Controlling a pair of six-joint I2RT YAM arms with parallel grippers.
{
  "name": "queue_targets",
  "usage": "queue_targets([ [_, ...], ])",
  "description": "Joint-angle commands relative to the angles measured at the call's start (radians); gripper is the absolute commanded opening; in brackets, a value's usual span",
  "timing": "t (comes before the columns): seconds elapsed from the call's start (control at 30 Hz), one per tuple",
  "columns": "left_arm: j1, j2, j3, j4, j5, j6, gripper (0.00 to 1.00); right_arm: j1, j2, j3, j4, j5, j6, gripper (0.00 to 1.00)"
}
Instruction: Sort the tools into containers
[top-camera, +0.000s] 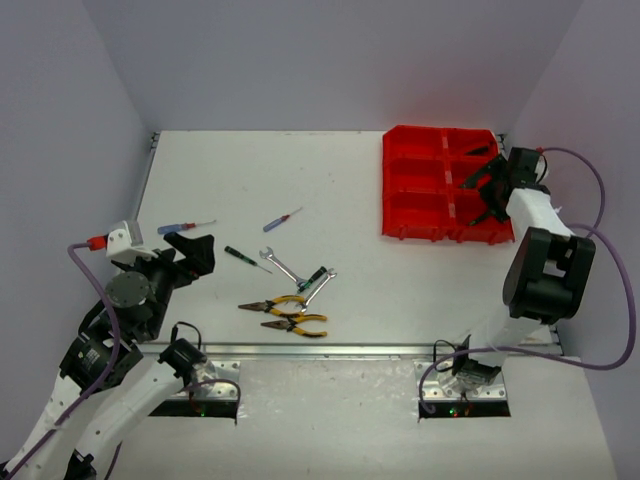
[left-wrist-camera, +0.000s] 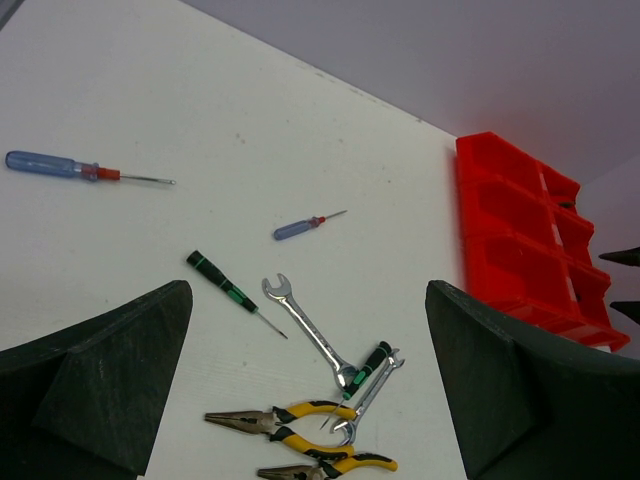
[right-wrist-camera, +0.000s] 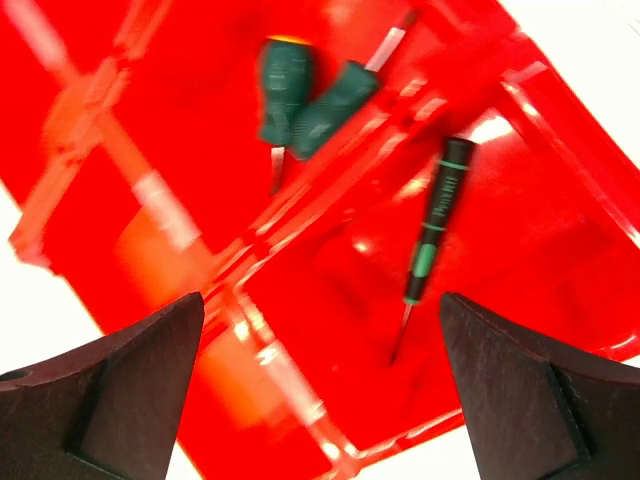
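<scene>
Tools lying flat on the white table (top-camera: 300, 170) near the left arm are counted as two yellow-handled pliers (top-camera: 272, 305), two silver wrenches (top-camera: 280, 263), two green-banded screwdrivers (top-camera: 245, 258) and two blue-handled screwdrivers (top-camera: 185, 227). At least four more are seen in the red tray (top-camera: 415, 185) at the far right, among them two stubby green-handled tools (right-wrist-camera: 285, 85) in one compartment and a thin black-and-green screwdriver (right-wrist-camera: 435, 220) in the next. The left gripper (left-wrist-camera: 308, 295) and the right gripper (right-wrist-camera: 320, 300) are both spread wide with nothing held, the right one above the tray.

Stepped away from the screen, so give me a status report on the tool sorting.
Left gripper open above the table. Right gripper open over the red tray, green-banded screwdriver lying in the compartment below. Unsorted: pliers, wrenches, screwdrivers. Nothing blocking.
</scene>
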Motion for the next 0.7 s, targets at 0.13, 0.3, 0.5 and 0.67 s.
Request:
queue_targets([
  [0.13, -0.004, 0.006, -0.007, 0.046, 0.009, 0.017, 1.0, 0.293, -0.258, 0.025, 0.05, -0.067, -0.23, 0.99],
  [0.3, -0.004, 0.023, -0.004, 0.039, -0.001, 0.013, 1.0, 0.641, -0.261, -0.012, 0.021, -0.176, -0.331, 0.98],
  [0.5, -0.004, 0.029, 0.001, 0.025, -0.022, -0.001, 1.0, 1.012, -0.097, 0.03, -0.105, 0.115, -0.22, 0.99],
  [0.67, -0.004, 0.016, 0.001, 0.023, -0.034, -0.006, 1.0, 1.263, 0.034, 0.096, -0.189, 0.614, 0.019, 0.99],
])
